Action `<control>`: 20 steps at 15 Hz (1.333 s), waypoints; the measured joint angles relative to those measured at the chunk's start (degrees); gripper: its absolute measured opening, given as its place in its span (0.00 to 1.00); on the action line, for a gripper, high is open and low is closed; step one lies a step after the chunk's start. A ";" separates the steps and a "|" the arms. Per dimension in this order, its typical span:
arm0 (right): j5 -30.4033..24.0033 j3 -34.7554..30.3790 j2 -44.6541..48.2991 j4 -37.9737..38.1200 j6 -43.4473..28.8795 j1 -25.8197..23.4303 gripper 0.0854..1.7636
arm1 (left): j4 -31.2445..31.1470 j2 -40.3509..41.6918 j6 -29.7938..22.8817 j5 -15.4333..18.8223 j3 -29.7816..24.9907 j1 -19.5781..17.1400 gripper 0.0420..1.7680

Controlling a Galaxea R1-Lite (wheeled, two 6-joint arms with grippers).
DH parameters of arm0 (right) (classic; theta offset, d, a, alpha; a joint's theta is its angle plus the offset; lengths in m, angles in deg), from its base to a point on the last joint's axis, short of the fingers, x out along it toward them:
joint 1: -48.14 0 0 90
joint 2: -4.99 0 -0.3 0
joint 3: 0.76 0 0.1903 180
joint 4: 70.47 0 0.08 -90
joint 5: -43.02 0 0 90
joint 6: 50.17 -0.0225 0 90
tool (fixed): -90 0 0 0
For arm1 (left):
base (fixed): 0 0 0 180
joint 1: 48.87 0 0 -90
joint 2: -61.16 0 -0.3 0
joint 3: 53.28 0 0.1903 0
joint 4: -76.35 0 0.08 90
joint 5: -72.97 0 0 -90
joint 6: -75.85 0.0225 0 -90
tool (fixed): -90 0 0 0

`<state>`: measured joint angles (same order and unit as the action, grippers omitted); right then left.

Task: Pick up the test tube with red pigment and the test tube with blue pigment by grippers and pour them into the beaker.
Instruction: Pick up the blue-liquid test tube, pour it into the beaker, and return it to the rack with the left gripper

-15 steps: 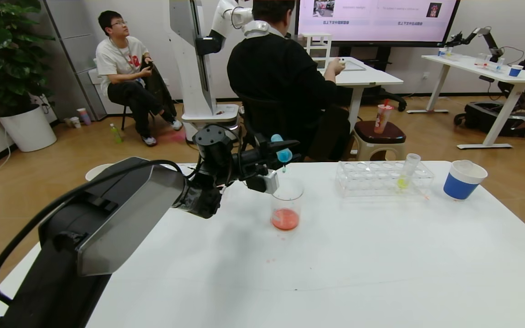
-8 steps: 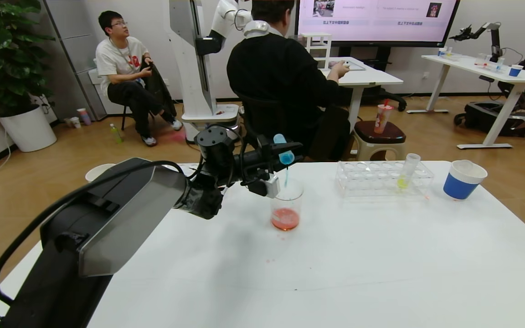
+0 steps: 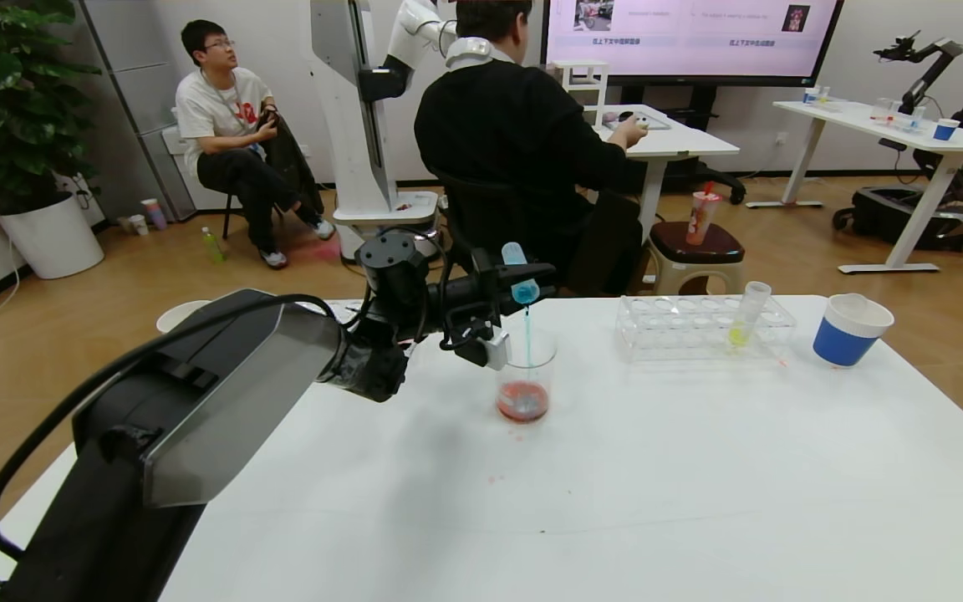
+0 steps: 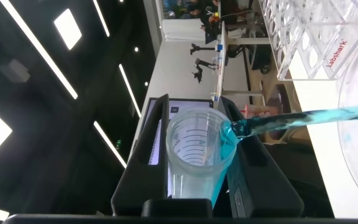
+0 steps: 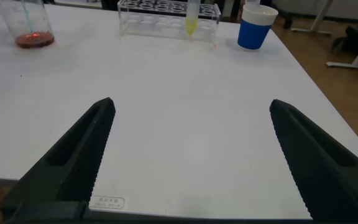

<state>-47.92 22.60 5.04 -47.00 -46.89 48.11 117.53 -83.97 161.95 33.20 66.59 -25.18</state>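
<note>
Counter: white counter holds the small clear glass beaker.
Left gripper: fingers clenched on the slim clear blue-pigment test tube; keep the stream centred.
Right gripper: fingers spread, idle.

Blue stream now reaches the beaker (contents seemingly darkening).

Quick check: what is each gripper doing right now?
Left gripper: shut on the test tube with blue pigment, tipped over the beaker, a blue stream falling in.
Right gripper: open, holding nothing, low over the white table.
</note>
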 joint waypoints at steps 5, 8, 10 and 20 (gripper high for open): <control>0.00 0.00 0.00 -0.02 0.00 0.02 0.98 | 0.15 -0.05 2.77 1.08 0.00 -0.46 0.29; 0.01 0.00 0.00 0.00 0.00 0.00 0.98 | 0.13 -0.13 5.55 1.85 0.05 -0.57 0.29; 0.00 0.00 0.00 0.00 0.00 0.02 0.98 | 0.11 -0.21 8.00 2.77 0.11 -0.80 0.29; 0.01 0.00 0.00 0.00 0.02 0.00 0.98 | 8.16 0.72 -11.41 -4.38 -0.20 0.13 0.29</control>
<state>-47.91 22.60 5.04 -47.00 -46.87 48.11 125.69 -83.25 150.54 28.83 66.39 -25.04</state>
